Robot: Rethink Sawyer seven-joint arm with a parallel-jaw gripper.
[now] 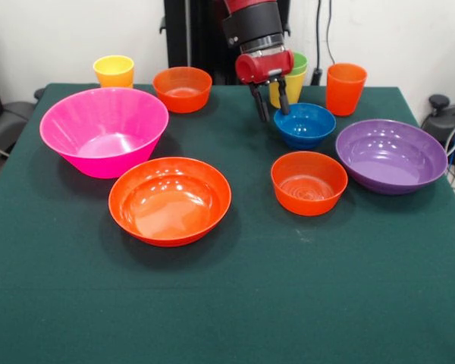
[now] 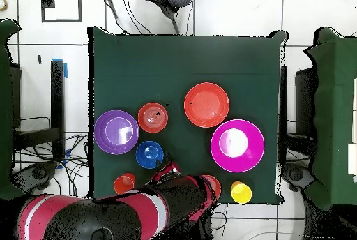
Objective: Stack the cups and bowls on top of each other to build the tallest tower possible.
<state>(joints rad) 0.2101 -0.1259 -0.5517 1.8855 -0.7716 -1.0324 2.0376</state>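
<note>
My gripper (image 1: 271, 101) hangs open and empty over the table's back, just left of the small blue bowl (image 1: 305, 124) and in front of a light green cup (image 1: 299, 62) nested in a yellow cup (image 1: 295, 86). From above, the gripper (image 2: 167, 170) sits beside the blue bowl (image 2: 149, 155). The taller orange cup (image 1: 345, 88) stands right of them. A second yellow cup (image 1: 114, 71) and a small orange bowl (image 1: 183, 89) are at the back left. The big pink bowl (image 1: 104, 130), wide orange bowl (image 1: 170, 200), another small orange bowl (image 1: 309, 182) and purple bowl (image 1: 390, 155) stand apart, unstacked.
The green cloth table (image 1: 235, 303) has bare room along its front half. In the overhead view my arm (image 2: 139, 213) covers the nested cups and part of the back orange bowl (image 2: 214, 183). Cables and chairs lie beyond the table's sides.
</note>
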